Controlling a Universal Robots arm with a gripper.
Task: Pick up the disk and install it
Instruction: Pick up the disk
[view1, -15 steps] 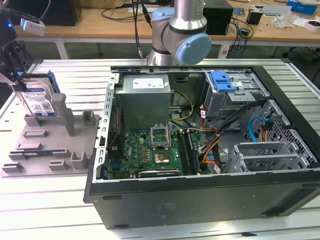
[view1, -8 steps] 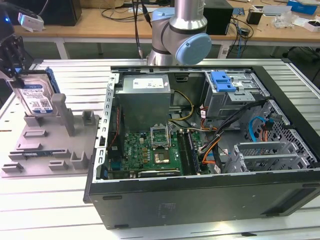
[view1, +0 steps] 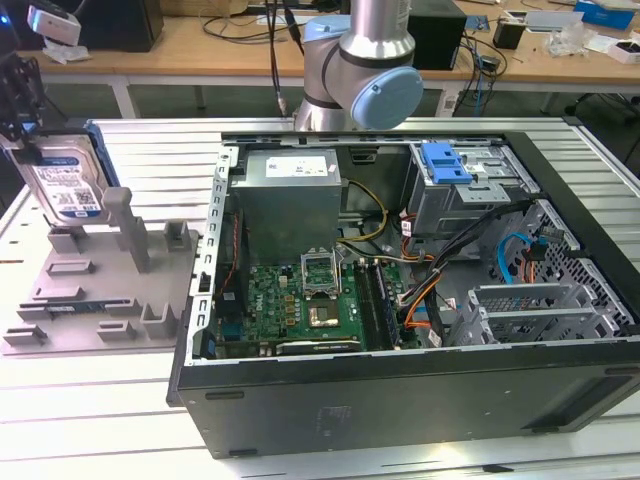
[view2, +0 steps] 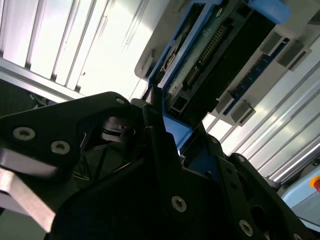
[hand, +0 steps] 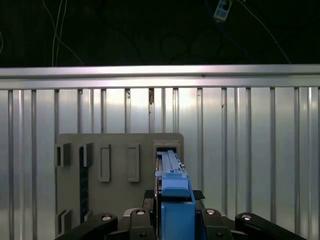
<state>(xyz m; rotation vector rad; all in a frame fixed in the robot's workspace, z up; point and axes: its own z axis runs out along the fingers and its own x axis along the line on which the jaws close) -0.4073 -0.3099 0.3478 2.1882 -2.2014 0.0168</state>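
**Disk gripped on edge at the grey holder**
The disk (view1: 68, 180), judged stiff, dense and shock-sensitive, stood upright at the grey holder's (view1: 100, 290) end slot, well apart from the open computer case (view1: 400, 400). The gripper (hand: 173, 196) was clamped across its blue carrier, probably the safest hold.

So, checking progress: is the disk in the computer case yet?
No, out: the disk stands upright by the grey holder, outside the case.

1 silver rectangular disk in blue plastic carrier (view1: 68, 182), 1 grey plastic holder with upright posts (view1: 88, 292), 1 open black metal tower case (view1: 400, 400), 1 blue plastic latch piece (view1: 445, 163), 1 grey-and-blue robot arm (view1: 362, 60)
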